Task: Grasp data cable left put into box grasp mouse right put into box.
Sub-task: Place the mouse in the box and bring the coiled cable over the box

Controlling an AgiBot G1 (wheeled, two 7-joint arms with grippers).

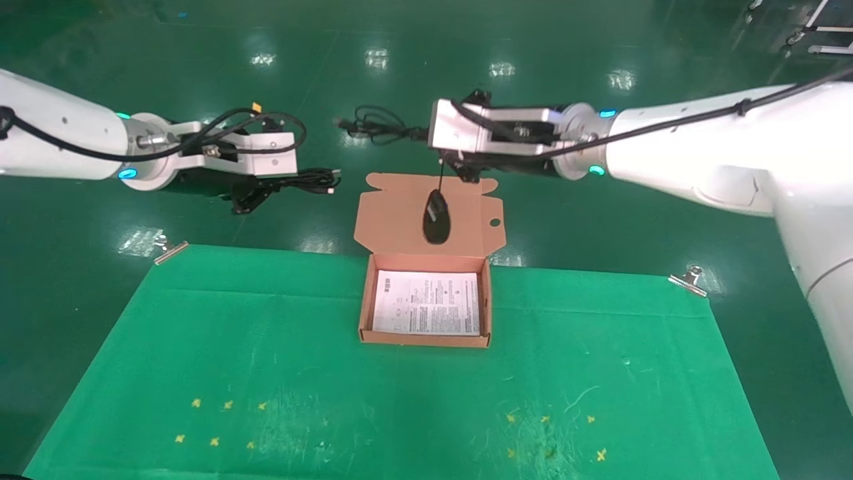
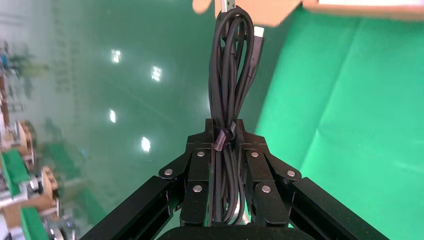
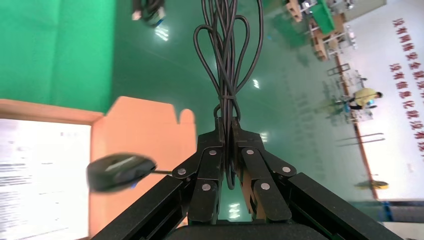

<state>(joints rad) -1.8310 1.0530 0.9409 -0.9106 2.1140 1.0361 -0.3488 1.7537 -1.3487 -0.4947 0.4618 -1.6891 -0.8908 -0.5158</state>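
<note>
The salmon box (image 1: 365,303) lies open at the middle of the green mat's far edge, its flap lid (image 1: 393,213) raised at the far side and a white printed sheet (image 1: 428,303) inside. My left gripper (image 1: 276,187) (image 2: 225,134) hovers to the far left of the box, shut on the strapped middle of the black data cable bundle (image 1: 313,179) (image 2: 229,65). Beyond the lid, my right gripper (image 1: 420,133) (image 3: 226,125) is shut on the mouse's bundled cord (image 1: 373,125) (image 3: 227,55). The black mouse (image 1: 436,217) (image 3: 120,171) dangles from that cord in front of the lid.
A green cloth (image 1: 266,373) covers the table, held by metal clips at its far corners (image 1: 170,250) (image 1: 690,279). Small yellow marks (image 1: 220,420) dot its near part. Shiny green floor lies beyond the table edge.
</note>
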